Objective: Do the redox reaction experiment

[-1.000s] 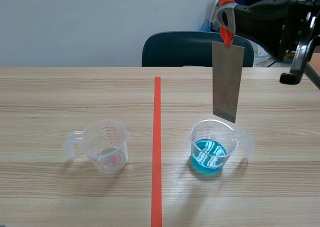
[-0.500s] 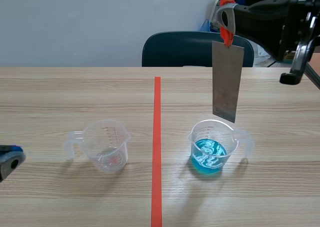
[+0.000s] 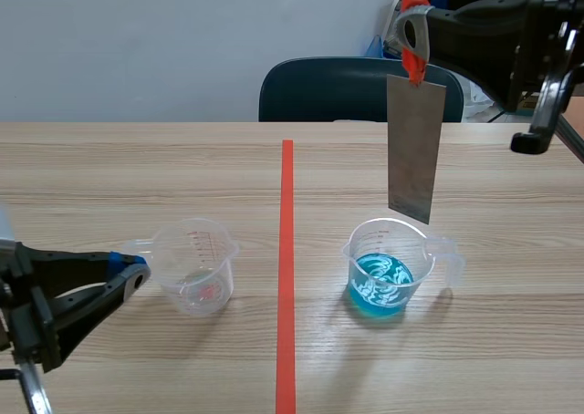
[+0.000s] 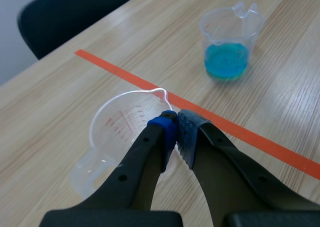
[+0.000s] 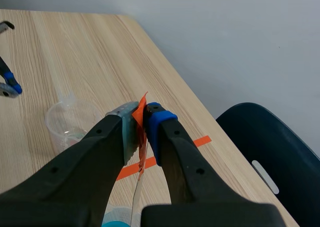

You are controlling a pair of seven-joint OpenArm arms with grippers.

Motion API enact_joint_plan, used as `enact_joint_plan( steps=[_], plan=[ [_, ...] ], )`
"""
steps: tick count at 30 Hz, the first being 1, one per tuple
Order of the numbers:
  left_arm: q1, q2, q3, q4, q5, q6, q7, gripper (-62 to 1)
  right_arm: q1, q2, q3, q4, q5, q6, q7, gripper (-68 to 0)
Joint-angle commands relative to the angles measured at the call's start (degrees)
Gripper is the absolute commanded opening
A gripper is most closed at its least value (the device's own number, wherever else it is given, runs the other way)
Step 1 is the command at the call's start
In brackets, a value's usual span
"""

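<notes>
On the counter (image 3: 109,159) stands a cup of blue liquid (image 3: 383,273), with a grey metal sheet (image 3: 415,145) hanging just above its rim, the sheet's orange tag (image 3: 415,65) clamped in the right claw (image 5: 140,118), an empty cup (image 3: 193,266) across the tape line (image 3: 286,277) from it, and the left claw (image 4: 176,132) farther out beside that empty cup, fingers together on nothing.

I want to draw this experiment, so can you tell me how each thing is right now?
metal plate: hanging upright over the blue cup, clear of the liquid.
blue cup: upright, partly filled with blue liquid.
clear cup: upright, looks empty.
left end effector: shut on nothing, close to the clear cup.
right end effector: shut on the orange tie holding the metal plate.
</notes>
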Motion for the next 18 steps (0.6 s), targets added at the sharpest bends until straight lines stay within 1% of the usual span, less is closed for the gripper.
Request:
enact_joint_plan(
  steps=[1, 2, 4, 7, 11, 15, 18],
  plan=[
    [-1.99, 0.52, 1.20, -0.74, -0.61, -0.13, -0.98, -57.7, 1.14, 0.15, 0.04, 0.90, 1.01, 0.35, 1.27, -67.1],
    [-3.54, 0.63, 2.54, -1.99, -0.76, -0.13, -0.98, -57.7, 1.14, 0.15, 0.04, 0.90, 1.01, 0.35, 1.27, -67.1],
    [-6.54, 0.90, 5.11, -4.31, -2.16, -0.13, -0.96, -57.7, 1.14, 0.15, 0.04, 0.90, 1.01, 0.35, 1.27, -67.1],
    [-10.64, 1.64, 8.13, -7.48, -3.02, -0.13, -0.96, -57.7, 1.14, 0.15, 0.04, 0.90, 1.01, 0.35, 1.27, -67.1],
    [-15.39, 2.78, 11.76, -10.62, -5.18, -0.13, -0.87, -57.7, 1.14, 0.15, 0.04, 0.90, 1.01, 0.35, 1.27, -67.1],
    [-19.43, 4.17, 14.97, -11.56, -5.60, -0.13, 2.01, -57.7, 1.14, 0.15, 0.04, 0.90, 1.01, 0.35, 1.27, -67.1],
    [-21.90, 5.16, 16.87, -11.56, -5.60, -0.04, 2.25, -57.7, 1.14, 0.15, 0.04, 0.90, 1.03, 0.35, 1.29, -67.1]
  ],
)
